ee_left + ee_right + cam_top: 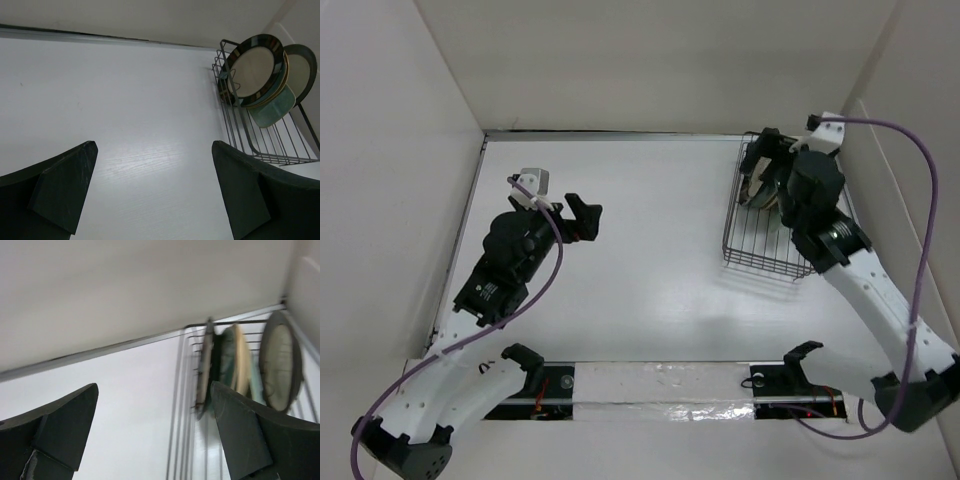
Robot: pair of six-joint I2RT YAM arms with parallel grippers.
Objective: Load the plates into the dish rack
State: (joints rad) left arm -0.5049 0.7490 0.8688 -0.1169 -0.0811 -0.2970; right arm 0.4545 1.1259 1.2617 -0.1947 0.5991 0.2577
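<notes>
The black wire dish rack stands at the back right of the white table. Several plates stand on edge in its far end. In the left wrist view the rack holds a black-rimmed cream plate, a pale green rounded-rectangular plate and a grey-brown-rimmed cream plate. The right wrist view shows them edge-on: a pale green one, a tan one and a rimmed cream one. My right gripper is open and empty over the rack's far end. My left gripper is open and empty above bare table, left of the rack.
White enclosure walls close in the table at the back, left and right; the right wall runs just beside the rack. A taped strip with two black brackets lies along the near edge.
</notes>
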